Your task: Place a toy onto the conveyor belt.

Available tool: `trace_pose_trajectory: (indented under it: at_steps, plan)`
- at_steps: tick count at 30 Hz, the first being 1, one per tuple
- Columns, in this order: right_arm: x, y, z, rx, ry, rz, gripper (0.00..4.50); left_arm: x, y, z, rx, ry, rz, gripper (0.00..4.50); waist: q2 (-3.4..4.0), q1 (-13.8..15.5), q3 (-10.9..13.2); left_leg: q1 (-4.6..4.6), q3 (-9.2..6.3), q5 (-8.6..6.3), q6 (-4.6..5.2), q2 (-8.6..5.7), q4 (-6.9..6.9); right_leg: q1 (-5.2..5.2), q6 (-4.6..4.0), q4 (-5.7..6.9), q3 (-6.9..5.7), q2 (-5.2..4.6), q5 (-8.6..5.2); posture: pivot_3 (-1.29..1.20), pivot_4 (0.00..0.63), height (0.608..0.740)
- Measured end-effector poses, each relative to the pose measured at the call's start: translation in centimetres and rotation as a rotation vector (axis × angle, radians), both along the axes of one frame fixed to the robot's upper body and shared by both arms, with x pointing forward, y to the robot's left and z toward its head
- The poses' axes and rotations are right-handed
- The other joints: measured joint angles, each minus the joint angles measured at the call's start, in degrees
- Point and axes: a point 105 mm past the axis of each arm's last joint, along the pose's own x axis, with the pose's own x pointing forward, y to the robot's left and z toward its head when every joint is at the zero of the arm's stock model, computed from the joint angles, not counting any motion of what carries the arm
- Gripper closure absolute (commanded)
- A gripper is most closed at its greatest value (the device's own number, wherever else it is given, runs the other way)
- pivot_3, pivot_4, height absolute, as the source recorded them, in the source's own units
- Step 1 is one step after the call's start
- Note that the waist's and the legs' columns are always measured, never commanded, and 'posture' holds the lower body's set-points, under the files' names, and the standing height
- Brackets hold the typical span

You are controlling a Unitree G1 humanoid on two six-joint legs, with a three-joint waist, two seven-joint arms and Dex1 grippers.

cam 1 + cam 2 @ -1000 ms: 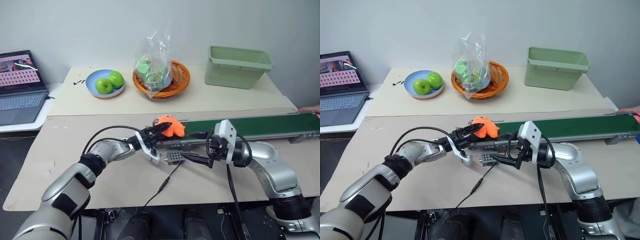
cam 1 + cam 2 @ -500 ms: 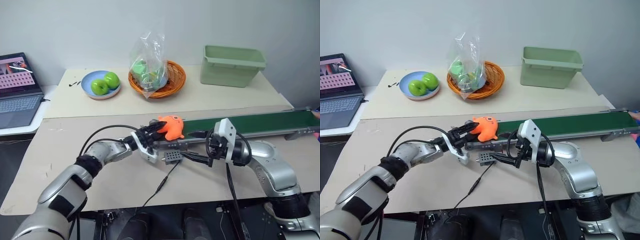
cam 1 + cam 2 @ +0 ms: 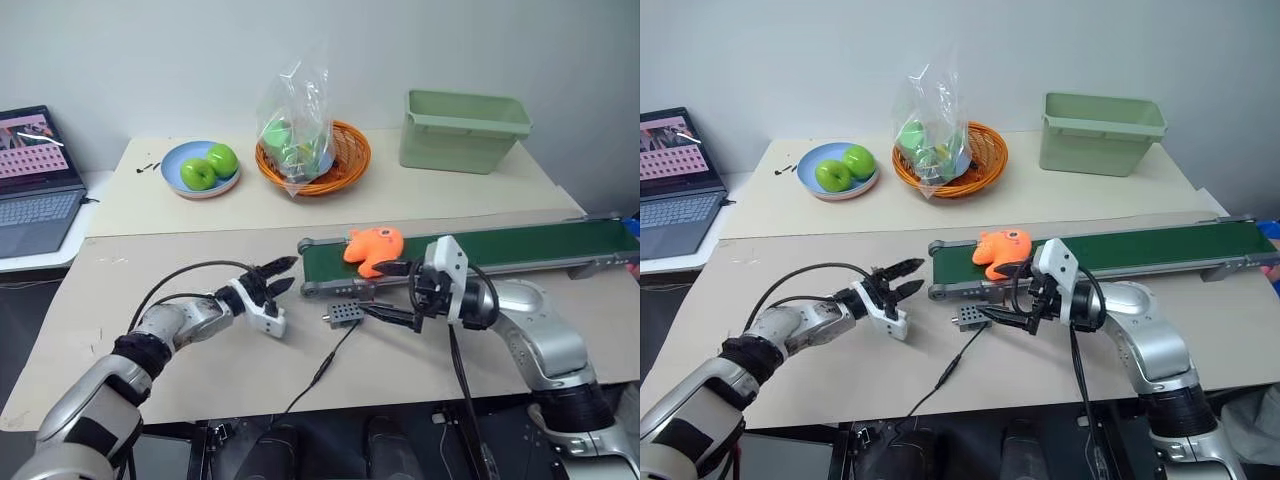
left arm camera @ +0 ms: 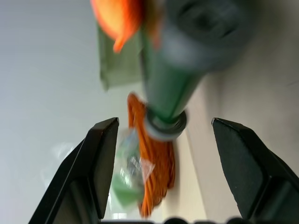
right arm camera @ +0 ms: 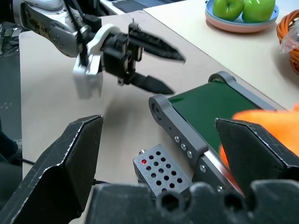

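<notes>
Nearest, the right tool (image 3: 1012, 297) is hovering with its jaws standing apart and empty, just in front of the belt (image 3: 520, 245) frame, close beside the small grey box (image 3: 342, 314) with its cable (image 3: 322, 372) lying across the bench (image 3: 120, 270). If that tool is swinging toward the belt, it could be snagging the cable or knocking the box. To the left, the left tool (image 3: 270, 280) is hanging with its fingers apart, holding nothing, just short of the belt's end roller. A little farther, the toy (image 3: 372, 247) is lying on the belt near that left end, touching no tool. The toy is soft and lumpy, so it could be rolling off the narrow belt's edge, or the right tool's upper finger, which is reaching close in front of it, could be nudging it off.
</notes>
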Motion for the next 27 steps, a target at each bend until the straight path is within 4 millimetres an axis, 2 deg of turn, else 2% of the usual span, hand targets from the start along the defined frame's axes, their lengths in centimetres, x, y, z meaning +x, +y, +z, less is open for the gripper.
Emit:
trace_pose_trajectory:
  at_steps: [5,7,10,13,14,15,19,20,24,25,27]
  plan:
    - [0.0,-0.1,-0.2,-0.006,0.004,-0.002,0.00,1.3,3.8,3.3,-0.576,0.112,0.266,1.10,0.00,-0.43,0.00,-0.02,0.04,-0.01,0.02,0.00,0.04,-0.09,-0.02,0.07,-0.01,-0.04,0.01,0.00,0.150,0.740]
    - [-0.1,-0.2,-0.3,-0.010,0.005,-0.006,0.00,1.1,5.7,4.4,-0.915,0.171,0.368,1.10,0.01,-0.49,0.00,-0.03,0.07,-0.04,0.06,0.01,0.08,-0.08,-0.05,0.09,0.01,-0.07,0.03,0.00,0.150,0.740]
    - [0.2,-0.5,-0.2,-0.002,-0.001,-0.038,0.00,-0.2,9.3,4.4,-1.304,0.223,0.507,1.10,0.00,-0.78,-0.01,0.03,0.13,-0.03,0.03,0.04,0.09,-0.08,-0.06,0.08,0.02,-0.05,0.03,0.00,0.150,0.740]
    - [1.2,-1.9,0.6,0.033,-0.029,-0.136,0.00,-2.1,12.1,3.7,-1.480,0.249,0.585,1.10,0.00,-0.63,-0.01,0.07,0.18,-0.03,0.00,0.06,0.10,-0.03,-0.11,0.09,0.03,-0.02,0.07,0.00,0.150,0.740]
    - [1.5,-2.4,1.0,0.043,-0.041,-0.167,0.00,-2.6,12.3,3.6,-1.509,0.269,0.580,1.10,0.00,-0.46,-0.01,0.07,0.19,-0.03,0.01,0.04,0.10,-0.01,-0.12,0.08,0.04,-0.03,0.07,0.00,0.150,0.740]
    - [1.7,-2.8,1.3,0.053,-0.051,-0.187,0.00,-2.9,12.3,3.5,-1.528,0.302,0.555,1.10,0.00,-0.30,0.00,0.06,0.20,-0.03,0.01,0.05,0.11,0.00,-0.13,0.06,0.03,-0.03,0.08,0.00,0.150,0.740]
    - [1.5,-3.1,1.9,0.089,-0.046,-0.179,0.00,-3.7,8.3,4.5,-1.433,0.530,0.304,1.10,0.00,0.68,0.00,0.06,0.23,-0.05,0.04,0.04,0.12,0.06,-0.15,-0.03,-0.01,-0.02,0.08,0.00,0.150,0.740]
    - [1.4,-3.0,2.0,0.093,-0.042,-0.169,0.00,-4.2,6.4,4.8,-1.356,0.631,0.206,1.10,0.00,0.74,0.00,0.06,0.28,-0.05,0.05,0.05,0.11,0.06,-0.15,-0.04,0.00,-0.02,0.08,0.00,0.150,0.740]
    - [1.3,-3.2,1.9,0.083,-0.037,-0.168,0.00,-7.1,1.2,4.9,-1.090,0.939,-0.067,1.10,0.02,0.45,0.00,0.08,0.36,-0.09,0.10,0.11,0.08,0.05,-0.15,-0.04,0.06,0.02,0.06,0.00,0.150,0.740]
    - [1.3,-3.2,1.9,0.083,-0.036,-0.168,0.00,-8.0,0.4,4.4,-1.003,1.020,-0.117,1.10,0.03,0.21,0.00,0.15,0.42,-0.09,0.10,0.14,0.05,0.05,-0.17,-0.01,0.10,0.02,0.05,0.00,0.150,0.740]
    - [1.3,-3.2,1.9,0.083,-0.035,-0.168,0.00,-8.7,0.2,3.7,-0.935,1.092,-0.145,1.10,0.04,-0.15,0.00,0.22,0.48,-0.09,0.10,0.22,0.00,0.08,-0.18,-0.01,0.11,0.04,0.02,0.00,0.150,0.740]
